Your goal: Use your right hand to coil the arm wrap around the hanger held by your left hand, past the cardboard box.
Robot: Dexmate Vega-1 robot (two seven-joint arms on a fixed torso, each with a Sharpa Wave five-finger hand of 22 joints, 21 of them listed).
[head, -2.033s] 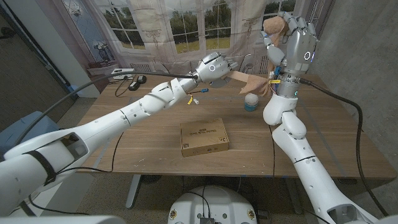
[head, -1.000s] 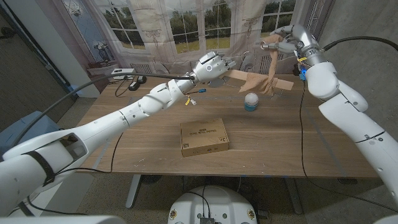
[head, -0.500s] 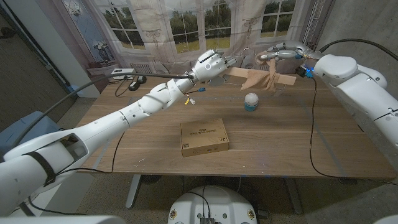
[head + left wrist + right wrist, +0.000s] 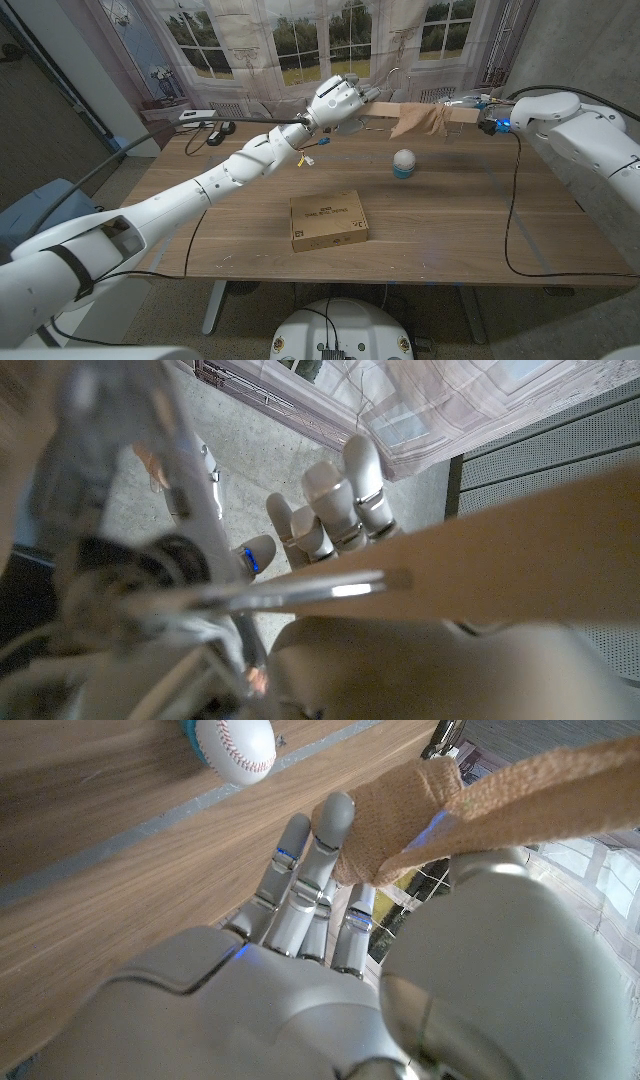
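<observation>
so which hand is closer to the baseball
Right. The right hand is up behind the baseball by the wrapped hanger end; the left hand grips the hanger's other end, farther off.

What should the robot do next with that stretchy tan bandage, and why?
Probably bring the right hand round the hanger again, pulling the arm wrap snug. The left hand holds the hanger up beyond the cardboard box, and part of the wrap hangs loosely off the bar.
</observation>
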